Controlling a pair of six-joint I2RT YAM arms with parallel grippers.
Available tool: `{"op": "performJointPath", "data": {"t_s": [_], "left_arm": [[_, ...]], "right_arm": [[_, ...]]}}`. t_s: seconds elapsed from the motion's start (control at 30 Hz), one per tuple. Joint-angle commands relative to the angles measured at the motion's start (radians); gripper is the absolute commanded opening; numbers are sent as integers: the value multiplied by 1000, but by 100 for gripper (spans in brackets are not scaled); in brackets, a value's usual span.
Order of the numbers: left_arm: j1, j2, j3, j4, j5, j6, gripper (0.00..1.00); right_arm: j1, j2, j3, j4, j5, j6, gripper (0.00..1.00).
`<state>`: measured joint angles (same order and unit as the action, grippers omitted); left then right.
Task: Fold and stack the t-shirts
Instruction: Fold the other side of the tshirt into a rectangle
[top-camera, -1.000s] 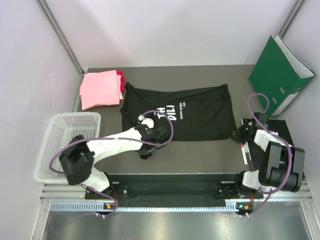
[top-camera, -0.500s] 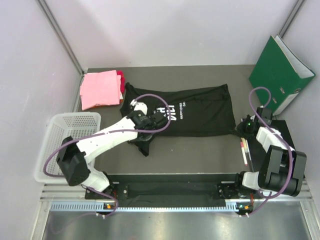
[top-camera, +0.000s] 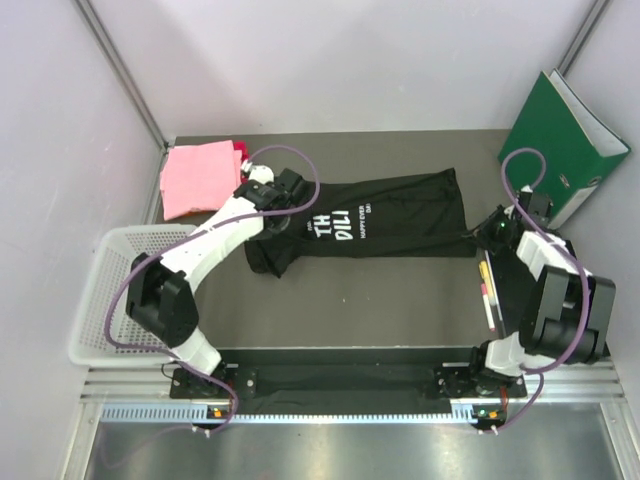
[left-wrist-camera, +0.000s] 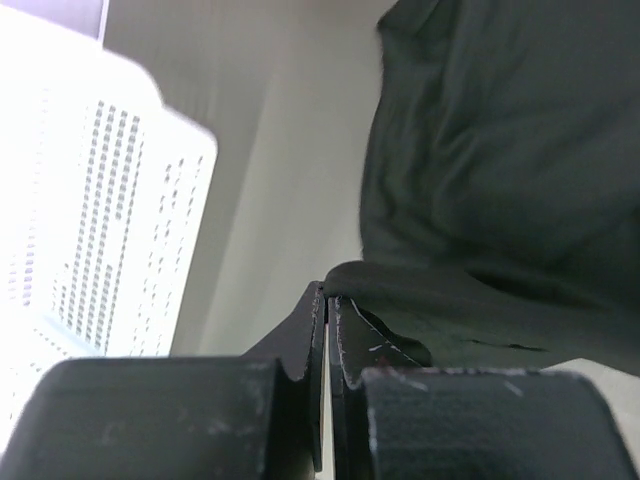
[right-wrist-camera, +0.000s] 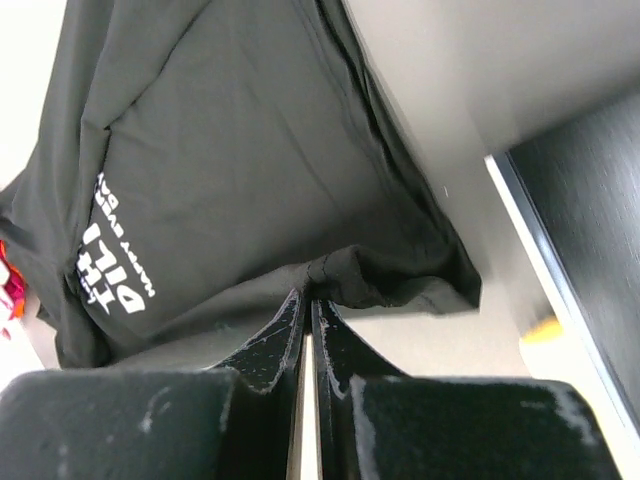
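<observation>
The black t-shirt with white lettering lies stretched across the mat, its near long edge lifted. My left gripper is shut on the shirt's left end; in the left wrist view the cloth hangs from the closed tips. My right gripper is shut on the right lower corner, and the right wrist view shows the hem pinched at the tips. The folded light pink t-shirt lies at the back left, with the darker pink-red one peeking out beneath it.
A white mesh basket stands at the left edge and shows in the left wrist view. A green binder leans at the back right. A black box with a pen lies by the right arm.
Both grippers have moved away from the arm bases, carrying the shirt's near edge toward the back. The shirt now looks narrower front to back. The left gripper went furthest, up toward the pink shirts.
</observation>
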<state>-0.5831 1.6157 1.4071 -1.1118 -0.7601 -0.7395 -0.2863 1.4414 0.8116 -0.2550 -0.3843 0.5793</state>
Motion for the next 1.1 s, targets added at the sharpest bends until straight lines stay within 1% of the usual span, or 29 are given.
{"op": "performJointPath", "data": {"t_s": [0.0, 0.13, 0.27, 0.47, 0.6, 0.67, 0.8, 0.9, 0.93, 0.97, 1.0, 1.03, 1.07], "left_arm": [[45, 71, 101, 127, 24, 110, 0], [83, 157, 179, 139, 38, 137, 0], [112, 242, 257, 126, 33, 140, 0], [166, 291, 343, 122, 35, 160, 0], [207, 322, 388, 139, 65, 184, 0], [224, 360, 408, 144, 85, 204, 0], [244, 444, 495, 141, 107, 241, 0], [259, 504, 564, 138, 130, 258, 0], [269, 518, 581, 139, 134, 267, 0], [273, 544, 616, 142, 143, 275, 0], [278, 558, 638, 144, 163, 279, 0], [291, 588, 659, 144, 174, 291, 0], [296, 602, 705, 145, 192, 299, 0]], "right_arm": [[2, 85, 98, 88, -48, -33, 2], [15, 209, 168, 117, -93, -61, 2], [38, 278, 256, 128, -99, -65, 3], [82, 372, 405, 77, -99, -82, 3], [98, 425, 465, 60, -82, -75, 4], [101, 468, 498, 42, -74, -73, 4], [108, 524, 524, 20, -42, -64, 8], [111, 557, 541, 22, -15, -56, 13], [111, 570, 544, 31, -13, -53, 23], [113, 573, 547, 40, -13, -53, 30], [114, 573, 546, 51, -21, -53, 44], [116, 564, 548, 69, -24, -59, 65], [121, 554, 544, 74, -18, -59, 74]]}}
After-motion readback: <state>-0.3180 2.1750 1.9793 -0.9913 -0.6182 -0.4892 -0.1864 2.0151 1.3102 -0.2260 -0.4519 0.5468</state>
